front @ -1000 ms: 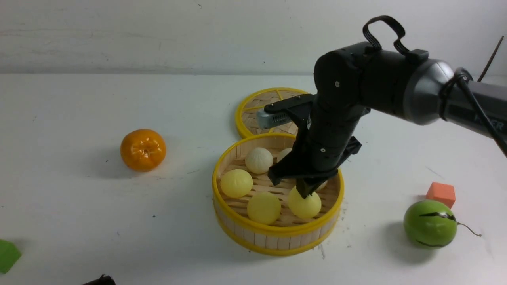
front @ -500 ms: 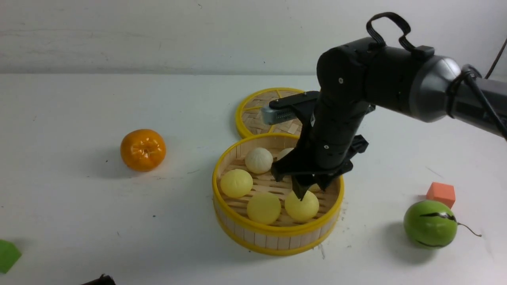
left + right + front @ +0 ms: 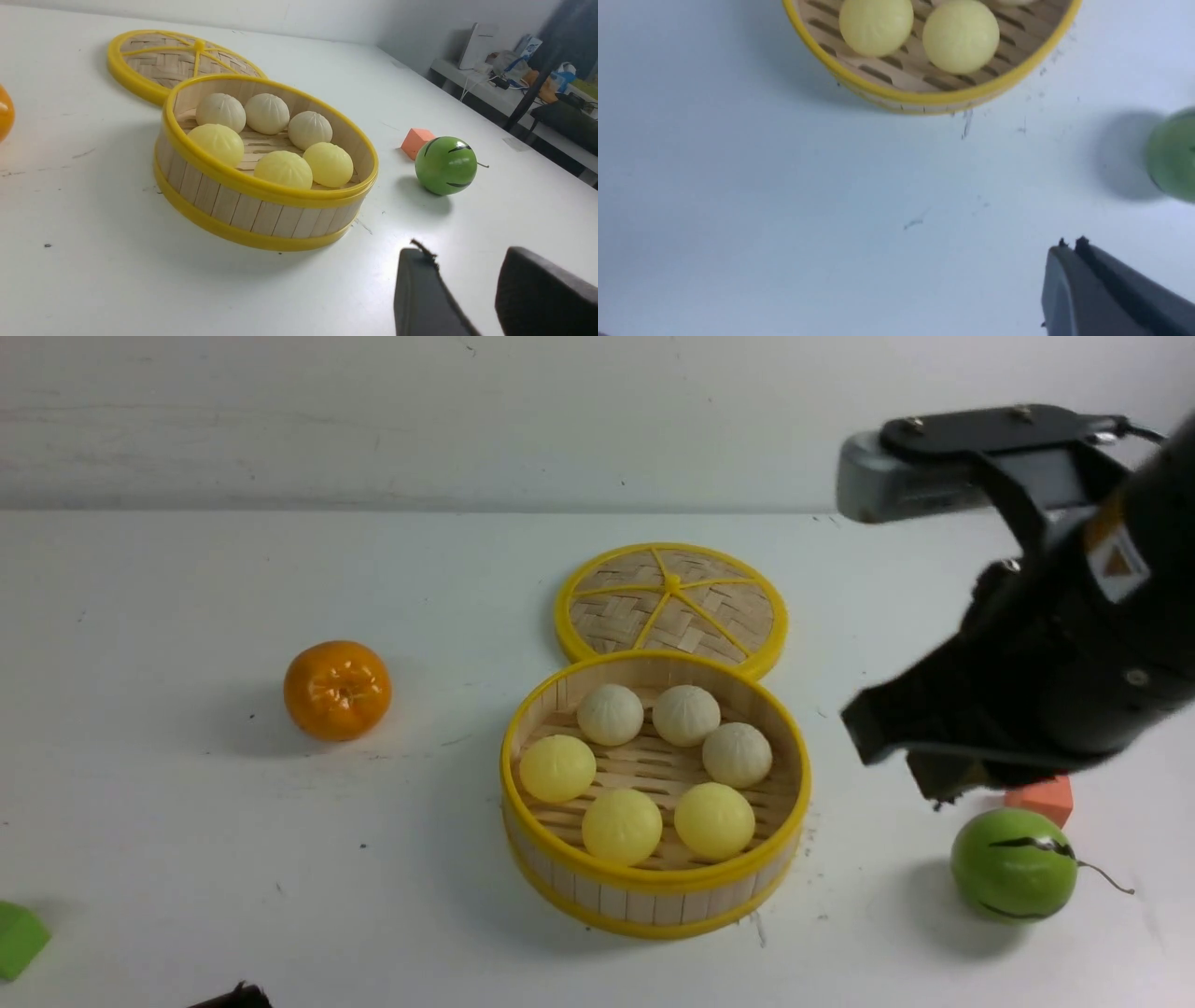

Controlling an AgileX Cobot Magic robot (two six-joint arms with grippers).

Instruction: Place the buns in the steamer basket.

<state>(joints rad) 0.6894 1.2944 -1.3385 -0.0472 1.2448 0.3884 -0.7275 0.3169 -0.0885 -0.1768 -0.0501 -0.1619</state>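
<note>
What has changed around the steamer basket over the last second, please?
The right hand let go of the front-right yellow bun, lifted out of the steamer basket, pulled back to the robot's right, and is shut and empty. All six buns now show inside. The lid, orange, green ball and left hand stayed as they were.

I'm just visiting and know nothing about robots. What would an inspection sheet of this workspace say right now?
Surface: white table, faint scuffs.
Job's things: six buns, three yellow and three beige, all inside the steamer basket.
Clutter: woven lid behind the basket; orange; green ball; orange block; green piece at the table's edge.
Grippers: right hand shut, empty, off to the basket's side; left hand parted, empty, above the table.
Cables: nothing seen on the table.
Surroundings: pale wall; a cluttered side desk.
</note>
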